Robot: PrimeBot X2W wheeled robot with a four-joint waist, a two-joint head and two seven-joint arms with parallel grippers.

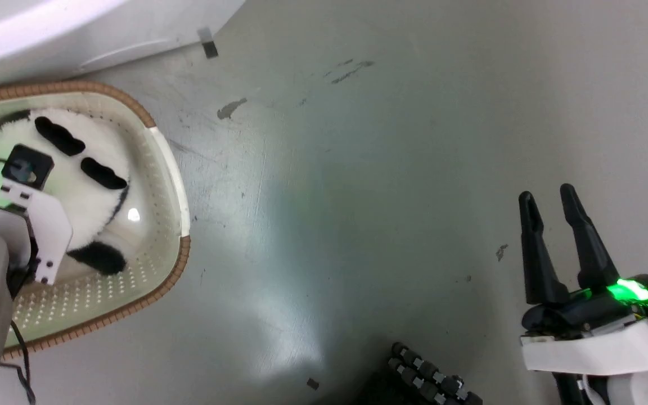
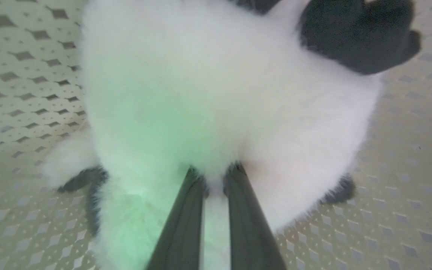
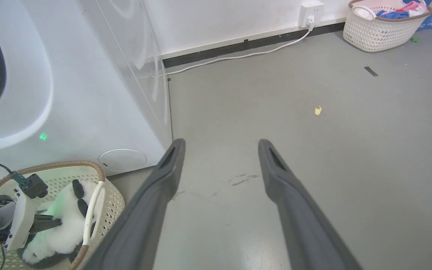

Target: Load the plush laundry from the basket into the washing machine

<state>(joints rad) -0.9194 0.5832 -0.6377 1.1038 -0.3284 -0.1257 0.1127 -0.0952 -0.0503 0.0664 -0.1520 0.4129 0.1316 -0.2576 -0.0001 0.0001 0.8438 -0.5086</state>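
Left wrist view: the left end effector has its two dark fingers nearly together, their tips sunk in the white fur of the panda soft toy with a tuft pinched between them. The panda lies on the perforated floor of the cream basket, which stands on the grey floor just beside the white washing machine. Head view shows the right end effector well apart from the basket, over bare floor, fingers spread and empty. A second basket of clothes stands near the far wall.
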